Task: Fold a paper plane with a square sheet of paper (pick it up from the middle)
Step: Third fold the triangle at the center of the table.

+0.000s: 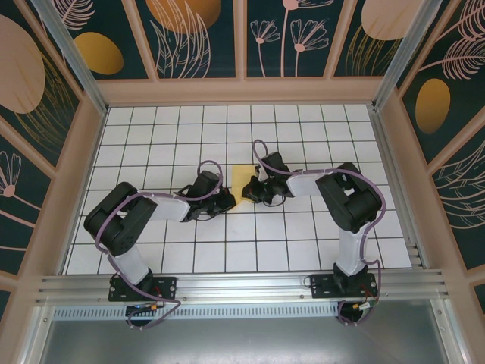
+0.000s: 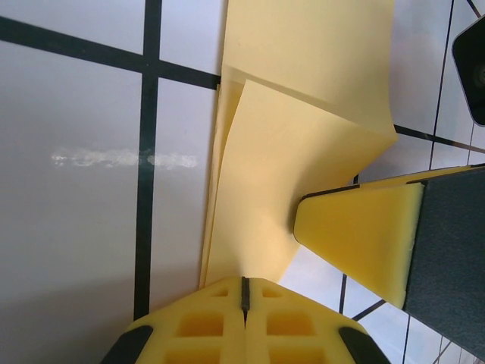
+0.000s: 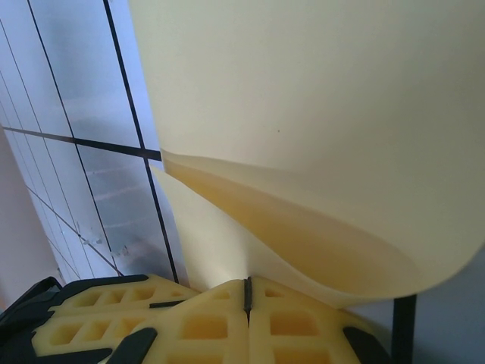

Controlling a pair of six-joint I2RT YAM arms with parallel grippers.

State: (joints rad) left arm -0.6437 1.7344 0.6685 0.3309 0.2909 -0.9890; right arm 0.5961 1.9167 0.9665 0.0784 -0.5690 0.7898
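Sheet (image 1: 242, 182) | overhead: yellow patch between arms; wrist views: left fingers (image 2: 204, 326), right fingers (image 3: 204, 327) both clamped on it

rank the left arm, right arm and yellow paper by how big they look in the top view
1. left arm and right arm: look about alike, can't rank
2. square sheet of paper: clearly smallest

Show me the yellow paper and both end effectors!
paper (image 2: 292, 163), left wrist view, folded flap.
left end effector (image 2: 244, 294), left wrist view, between fingertips.
right end effector (image 3: 246, 292), right wrist view, between fingertips.
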